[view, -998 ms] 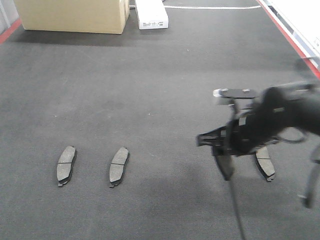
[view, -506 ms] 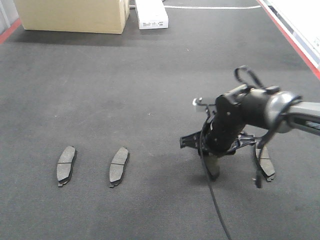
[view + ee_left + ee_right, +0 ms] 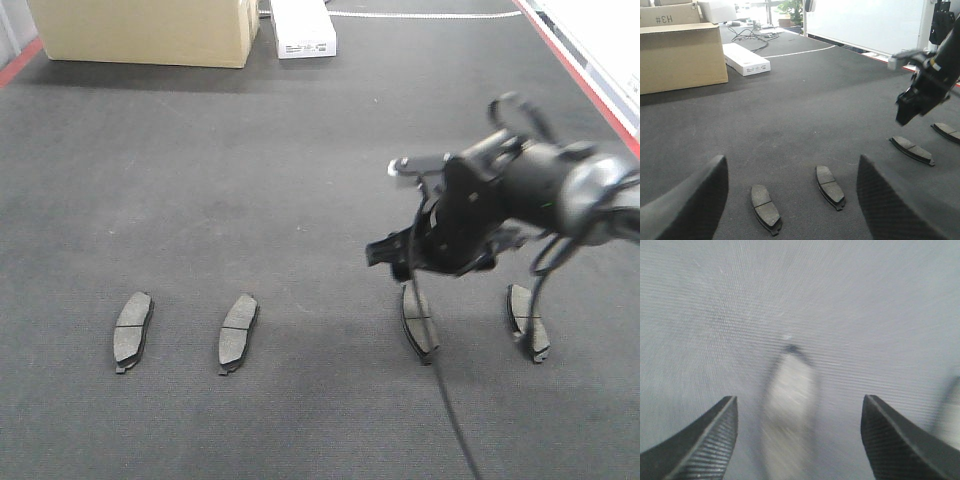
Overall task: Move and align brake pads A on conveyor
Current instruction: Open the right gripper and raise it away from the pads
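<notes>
Right gripper (image 3: 405,262), jaws apart and empty, has lifted off a brake pad (image 3: 418,322) now lying on the conveyor (image 3: 300,150); the cardboard box (image 3: 680,50) reads "#H3".

Cardboard box (image 3: 140,32), white whiteboard wall (image 3: 865,22).

brake pads A: four flat, curved dark grey oblong pads, each with a groove across the middle | pose: all lying flat in one row on the conveyor (image 3: 250,160) | places: first pad (image 3: 133,328) at left end, second pad (image 3: 238,329) beside it, third pad (image 3: 418,321) well apart to the right, fourth pad (image 3: 527,320) nearest the conveyor's red right edge
</notes>
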### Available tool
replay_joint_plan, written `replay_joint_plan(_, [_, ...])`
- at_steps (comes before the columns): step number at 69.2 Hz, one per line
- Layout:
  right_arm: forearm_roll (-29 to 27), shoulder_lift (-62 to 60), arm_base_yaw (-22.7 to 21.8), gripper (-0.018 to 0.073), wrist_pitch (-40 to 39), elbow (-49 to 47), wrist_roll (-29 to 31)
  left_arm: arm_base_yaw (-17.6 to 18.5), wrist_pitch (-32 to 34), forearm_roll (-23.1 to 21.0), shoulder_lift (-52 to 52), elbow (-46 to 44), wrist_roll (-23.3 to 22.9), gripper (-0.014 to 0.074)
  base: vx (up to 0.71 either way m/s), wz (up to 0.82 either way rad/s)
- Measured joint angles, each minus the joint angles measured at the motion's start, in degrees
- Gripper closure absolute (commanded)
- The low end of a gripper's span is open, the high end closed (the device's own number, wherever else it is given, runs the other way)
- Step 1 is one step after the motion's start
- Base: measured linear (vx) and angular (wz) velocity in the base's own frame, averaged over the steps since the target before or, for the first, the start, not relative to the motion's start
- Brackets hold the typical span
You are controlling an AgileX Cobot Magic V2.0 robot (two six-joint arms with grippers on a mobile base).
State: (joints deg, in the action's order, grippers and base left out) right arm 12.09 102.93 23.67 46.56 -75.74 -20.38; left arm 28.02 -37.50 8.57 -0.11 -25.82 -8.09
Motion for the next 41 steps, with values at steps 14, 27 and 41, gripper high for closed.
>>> replay_joint_plan(14, [0.7, -7.9, 0.0, 0.0052, 3.7, 0.0, 2.5, 0.0, 0.0, 0.0, 0.0, 0.0, 0.0, 0.0074, 0.00, 0.00])
replay_joint_plan(27, [2.1, -18.3, 0.0, 0.0052, 0.8, 6.8, 2.9, 0.0, 0.0, 0.0, 0.0, 0.0, 0.0, 0.0074, 0.00, 0.00])
replay_joint_plan(41, [2.4, -33.6, 0.0, 0.0052, -5.8, 20.6, 3.0, 0.0, 0.0, 0.0, 0.0, 0.0, 0.0, 0.0074, 0.00, 0.00])
